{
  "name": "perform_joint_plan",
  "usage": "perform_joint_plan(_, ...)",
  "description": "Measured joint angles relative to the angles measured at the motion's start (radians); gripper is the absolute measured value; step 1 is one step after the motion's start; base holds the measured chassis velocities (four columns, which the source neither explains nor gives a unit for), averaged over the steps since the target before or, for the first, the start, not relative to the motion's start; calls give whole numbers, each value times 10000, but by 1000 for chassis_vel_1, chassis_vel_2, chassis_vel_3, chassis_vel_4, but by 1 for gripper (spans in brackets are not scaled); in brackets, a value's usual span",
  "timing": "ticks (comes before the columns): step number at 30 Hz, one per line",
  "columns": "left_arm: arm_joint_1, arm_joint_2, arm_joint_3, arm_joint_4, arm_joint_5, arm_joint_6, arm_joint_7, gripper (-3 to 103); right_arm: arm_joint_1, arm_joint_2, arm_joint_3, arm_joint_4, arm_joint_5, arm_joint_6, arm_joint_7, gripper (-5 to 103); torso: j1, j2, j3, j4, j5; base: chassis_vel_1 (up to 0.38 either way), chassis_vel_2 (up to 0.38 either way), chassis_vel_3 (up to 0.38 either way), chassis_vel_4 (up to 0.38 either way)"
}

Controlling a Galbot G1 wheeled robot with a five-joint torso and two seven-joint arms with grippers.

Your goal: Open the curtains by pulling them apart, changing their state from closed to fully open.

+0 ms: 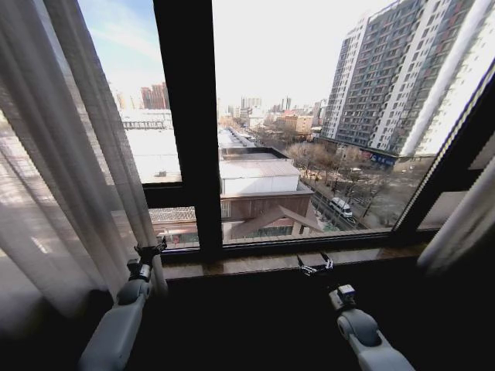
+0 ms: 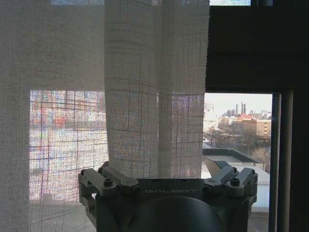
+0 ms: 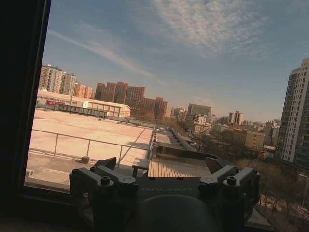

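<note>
Curtains hang in two panels, one at each side of the window. At the left edge of the head view, the left curtain panel [image 1: 54, 154] is sheer white fabric with long vertical pleats, greyer where the folds bunch along its inner edge, and the daylight and rooftops show faintly through it. It reaches from the top of the view down past the window sill [image 1: 271, 261]. In the left wrist view the same panel [image 2: 154, 96] shows a fine woven grid, with a bunched fold hanging straight down between the two fingers.

One left gripper [image 1: 148, 252] is held level at the sill's left end, right at the inner edge of that panel. Its fingers are spread wide, and the fold of cloth sits in the gap between them; whether either finger touches the cloth cannot be told.

Next comes the black window frame [image 1: 189, 116], one thick vertical bar with a horizontal bar joining it from the left, and bare glass with a view of the city on both sides.

One right gripper [image 1: 316, 267] is held just above the sill near its middle, well apart from both panels. Its fingers are spread and hold nothing; past them lie rooftops and sky.

At the right edge, the right curtain panel [image 1: 464, 224] is drawn into a narrow slanting bunch beside the frame's right corner.
</note>
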Motion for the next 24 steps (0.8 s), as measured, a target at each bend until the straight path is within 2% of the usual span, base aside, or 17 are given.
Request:
perform_joint_plan(2,-16,-12,-42,84,1,-93,115,94,0,0,0,0,0,0,0,100,0,1,0,0,-1,0,0,0,0)
perform_joint_plan(5,18,-32,-151,207,44,-350,313,78,0,0,0,0,0,0,0,100,0,1,0,1,-1,0,0,0,0)
perform_joint_plan(6,18,-32,-151,207,44,-350,313,78,0,0,0,0,0,0,0,100,0,1,0,1,-1,0,0,0,0)
perform_joint_plan(9,112,-38,-250,225,41,-448,331,62,0,0,0,0,0,0,0,100,0,1,-1,1,0,0,0,0,0)
perform_joint_plan(12,149,-31,-302,222,35,-455,330,57,0,0,0,0,0,0,0,100,0,1,-1,0,-1,0,0,0,0)
perform_joint_plan(14,196,11,-387,184,7,-473,325,45,0,0,0,0,0,0,0,100,0,1,0,0,0,0,0,0,0)
perform_joint_plan(16,212,22,-407,166,3,-478,325,45,0,0,0,0,0,0,0,100,0,1,-1,0,0,0,0,0,0)
perform_joint_plan(17,270,41,-488,107,-6,-486,325,35,0,0,0,0,0,0,0,100,0,1,-1,0,-2,0,0,0,0)
perform_joint_plan(18,300,47,-529,76,-9,-487,324,30,0,0,0,0,0,0,0,100,0,1,-1,0,-1,0,0,0,0)
perform_joint_plan(19,300,47,-529,76,-9,-487,324,30,0,0,0,0,0,0,0,100,0,1,-1,0,-1,0,0,0,0)
perform_joint_plan(21,430,77,-672,-35,-34,-504,322,19,0,0,0,0,0,0,0,100,0,1,-1,0,0,0,0,0,0)
perform_joint_plan(24,527,123,-760,-95,-53,-538,321,14,0,0,0,0,0,0,0,100,0,1,-1,0,-1,0,0,0,0)
